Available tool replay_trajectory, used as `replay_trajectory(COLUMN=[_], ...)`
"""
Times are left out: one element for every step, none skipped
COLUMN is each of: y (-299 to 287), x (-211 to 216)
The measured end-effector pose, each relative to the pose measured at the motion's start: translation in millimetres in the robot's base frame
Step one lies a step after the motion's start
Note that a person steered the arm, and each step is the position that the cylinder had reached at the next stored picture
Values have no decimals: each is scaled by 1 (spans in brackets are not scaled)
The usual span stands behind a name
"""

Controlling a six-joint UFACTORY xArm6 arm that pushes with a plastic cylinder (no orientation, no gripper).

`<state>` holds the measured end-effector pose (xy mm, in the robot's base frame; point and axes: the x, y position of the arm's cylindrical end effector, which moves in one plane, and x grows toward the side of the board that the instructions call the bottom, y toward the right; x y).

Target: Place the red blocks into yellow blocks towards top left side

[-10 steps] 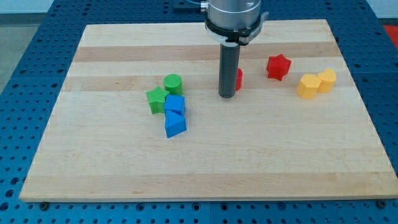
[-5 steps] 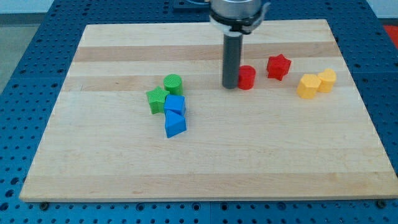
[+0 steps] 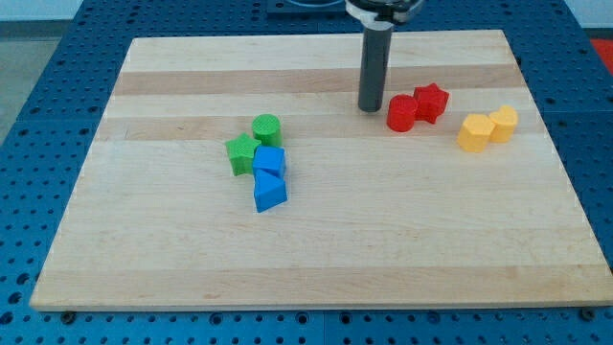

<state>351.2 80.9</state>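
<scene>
Wooden board [image 3: 316, 259], on blue perforated table [image 3: 38, 115].

Rod: no pincer fitted; tip [image 3: 371, 108] on the board, just at 9 o'clock of red cylinder [image 3: 401, 113], contact unclear.

Red star [image 3: 431, 102]: apparently touching the cylinder at 2 o'clock.

Yellow blocks [image 3: 487, 128]: pair, touching, at 3 o'clock of the reds, apart.

Green and blue cluster [image 3: 261, 161]: left of centre.

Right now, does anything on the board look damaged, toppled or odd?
Nothing stands out. My tip is just left of the red cylinder, which touches the red star; the two yellow blocks sit together to their right.
</scene>
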Motion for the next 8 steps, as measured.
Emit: replay_trajectory(y=[28,50,71,94,108,102,70,45], x=[0,0,-4,-5,-5,-5,-5,-4])
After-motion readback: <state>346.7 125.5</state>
